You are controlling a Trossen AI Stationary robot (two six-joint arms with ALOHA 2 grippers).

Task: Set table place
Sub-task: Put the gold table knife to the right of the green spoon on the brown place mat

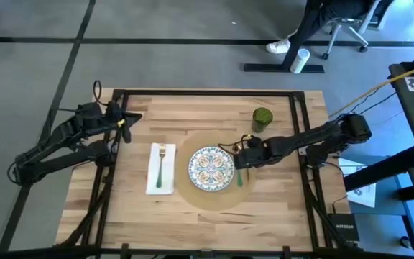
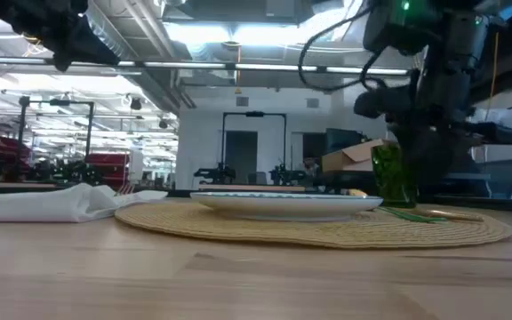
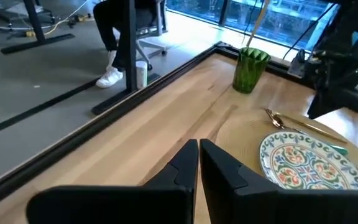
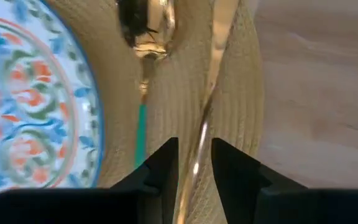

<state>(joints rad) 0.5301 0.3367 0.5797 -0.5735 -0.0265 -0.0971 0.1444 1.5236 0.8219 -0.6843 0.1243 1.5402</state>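
Tan woven placemat, right gripper parted astride gold knife; left gripper shut, table corner

bright overhead light | glare on spoon | foreground fingers blurred

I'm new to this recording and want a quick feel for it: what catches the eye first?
The patterned plate sits in the middle of the round tan placemat at the table's centre. The right gripper is low over the placemat just right of the plate, its fingers either side of a gold utensil lying beside a green-handled spoon. A green glass stands behind, and a fork on a white napkin lies to the left.
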